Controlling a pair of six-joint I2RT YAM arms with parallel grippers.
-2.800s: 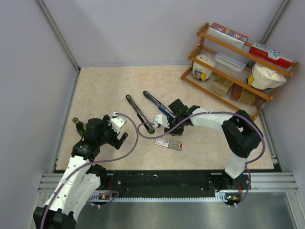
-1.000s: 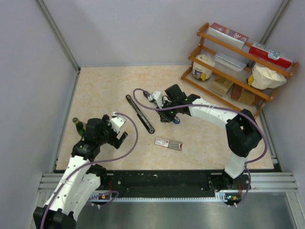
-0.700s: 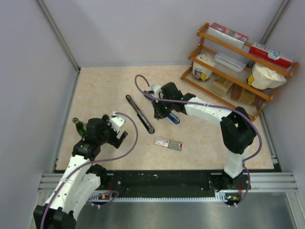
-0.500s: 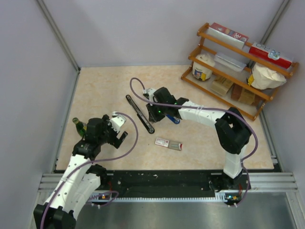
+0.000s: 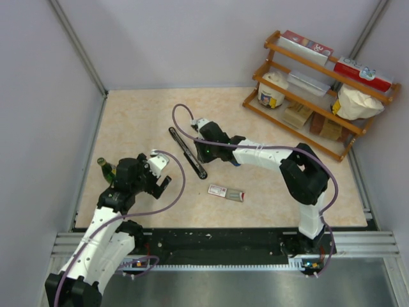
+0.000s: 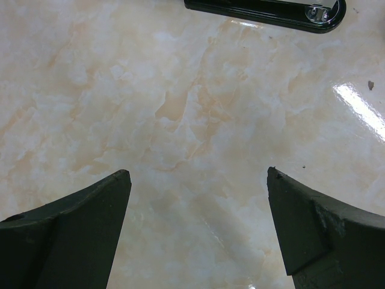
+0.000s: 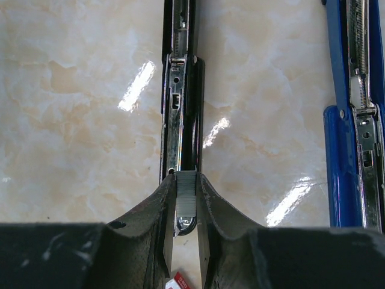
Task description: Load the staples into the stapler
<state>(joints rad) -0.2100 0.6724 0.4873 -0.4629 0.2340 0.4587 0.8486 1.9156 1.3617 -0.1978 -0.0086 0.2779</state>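
A black stapler (image 5: 187, 152) lies opened flat on the marble table; its metal channel runs up the right wrist view (image 7: 180, 102). A blue stapler (image 5: 232, 158) lies opened beside it, at the right of the right wrist view (image 7: 355, 120). My right gripper (image 5: 206, 151) is shut on a short grey strip of staples (image 7: 186, 194) and holds it over the near end of the black stapler's channel. The white staple box with red print (image 5: 226, 192) lies nearer the arms; its corner shows in the right wrist view (image 7: 180, 282). My left gripper (image 5: 161, 181) is open and empty, fingers (image 6: 84, 211) wide over bare table.
A wooden shelf rack (image 5: 319, 89) with boxes and containers stands at the back right. A green bottle (image 5: 105, 169) stands beside the left arm. Grey walls enclose the table on three sides. The black stapler's end shows at the top of the left wrist view (image 6: 271, 8).
My right gripper has moved left from the blue stapler to over the black stapler, carrying the staple strip. The left arm has not moved.
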